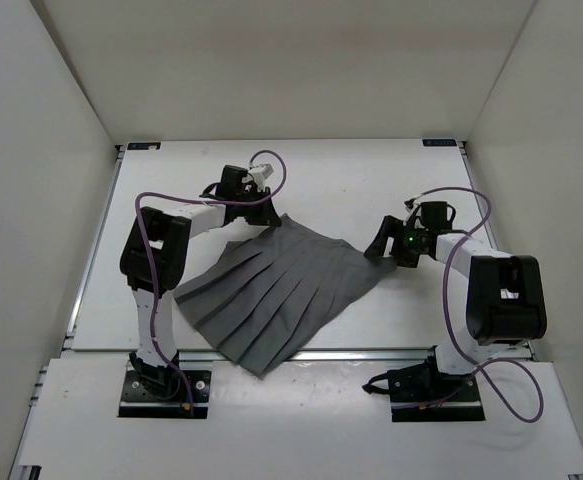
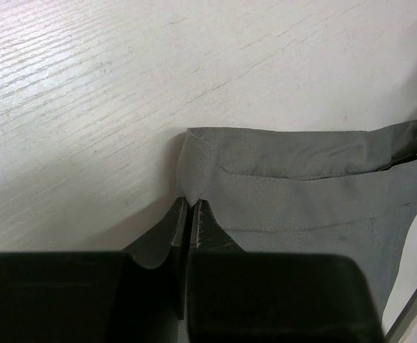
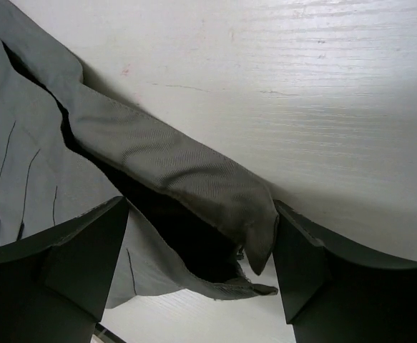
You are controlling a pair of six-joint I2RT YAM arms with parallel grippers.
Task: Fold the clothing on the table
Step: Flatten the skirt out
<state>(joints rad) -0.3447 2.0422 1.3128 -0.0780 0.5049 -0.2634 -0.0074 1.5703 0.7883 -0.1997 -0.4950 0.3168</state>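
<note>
Dark grey pleated fabric skirt lying unfolded on white bench; left gripper clamping one waistband corner, right gripper gaping around the other.

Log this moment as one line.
skirt: spread on table, not yet folded | left gripper: shut on waistband corner | right gripper: open, astride other waistband end

No words, numbers or signs can be read in any view. One small black tag sits at the far left corner of the table. A second black tag sits at the far right corner. Anything written on them is too tiny to make out.
</note>
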